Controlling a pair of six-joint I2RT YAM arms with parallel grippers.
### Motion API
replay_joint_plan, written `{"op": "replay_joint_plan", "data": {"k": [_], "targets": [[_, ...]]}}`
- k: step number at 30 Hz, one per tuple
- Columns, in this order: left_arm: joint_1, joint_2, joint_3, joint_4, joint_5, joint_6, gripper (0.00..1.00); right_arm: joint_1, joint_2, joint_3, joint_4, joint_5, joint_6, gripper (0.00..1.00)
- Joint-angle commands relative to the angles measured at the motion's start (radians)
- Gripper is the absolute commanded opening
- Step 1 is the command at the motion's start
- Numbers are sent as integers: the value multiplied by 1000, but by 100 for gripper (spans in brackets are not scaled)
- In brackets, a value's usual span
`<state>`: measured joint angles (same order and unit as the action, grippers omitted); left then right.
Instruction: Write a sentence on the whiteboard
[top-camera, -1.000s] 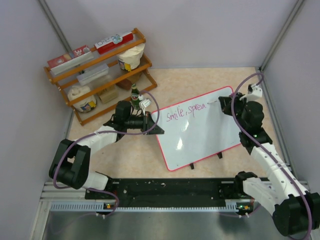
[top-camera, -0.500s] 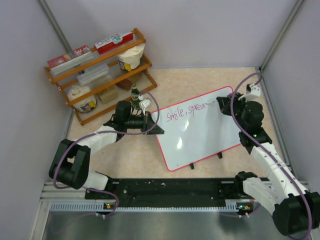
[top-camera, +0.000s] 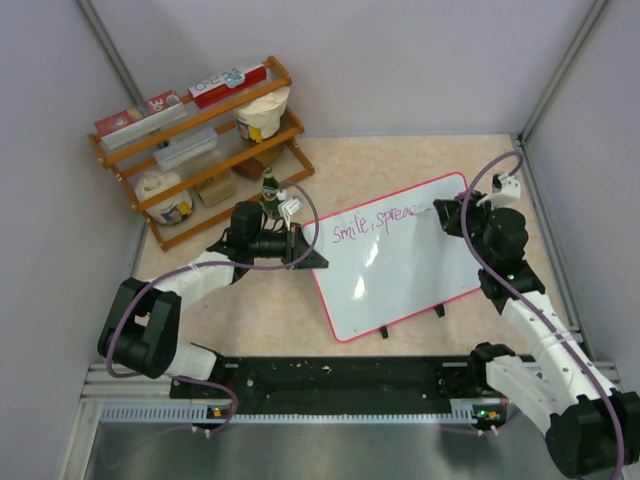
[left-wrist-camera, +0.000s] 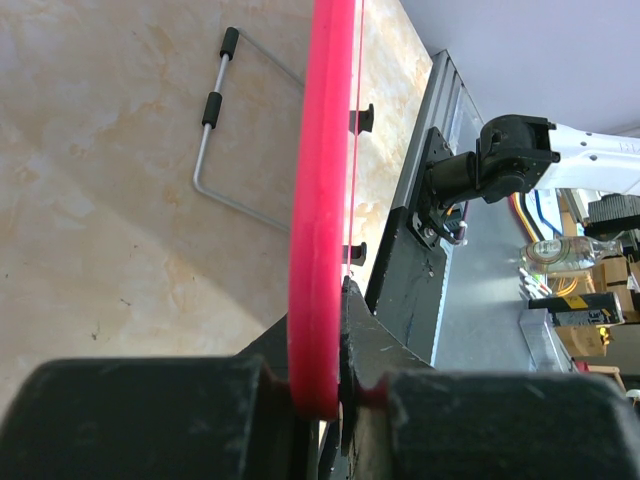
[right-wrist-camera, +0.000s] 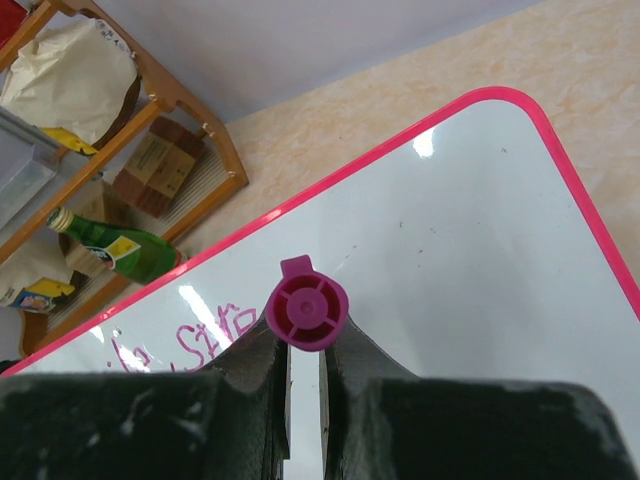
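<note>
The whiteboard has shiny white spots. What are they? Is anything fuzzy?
Top view: a pale streak of reflected light on the glossy white, pink-framed whiteboard. Right wrist view: small bright glints near its corner and beside the pink cursive writing; the right gripper, holding a magenta marker, looks soft up close. Left wrist view: the left gripper, clamping the frame, is blurry too.

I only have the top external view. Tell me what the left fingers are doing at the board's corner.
Observer: The left wrist view shows the left fingers pinching the whiteboard by its pink frame, seen edge-on.
Operator: Now report what the right fingers hold.
Observer: The right wrist view shows a magenta marker, round end toward the camera, clamped between the right fingers.
Operator: Describe its tip.
Observer: It is hidden behind the marker's body. The sentence shows just to its left.
</note>
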<state>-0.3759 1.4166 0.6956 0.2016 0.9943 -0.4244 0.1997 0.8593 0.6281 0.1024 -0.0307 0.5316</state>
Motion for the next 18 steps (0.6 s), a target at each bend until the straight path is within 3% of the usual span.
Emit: {"op": "replay_joint_plan", "data": {"k": [1,18], "targets": [[-44,44,-67,-123,-148,260,0,-6,-9,-1,-27,28,-25,0],[-44,47,-65,-120,-146,260,0,-6,4,79,14,64,-15,0]]}}
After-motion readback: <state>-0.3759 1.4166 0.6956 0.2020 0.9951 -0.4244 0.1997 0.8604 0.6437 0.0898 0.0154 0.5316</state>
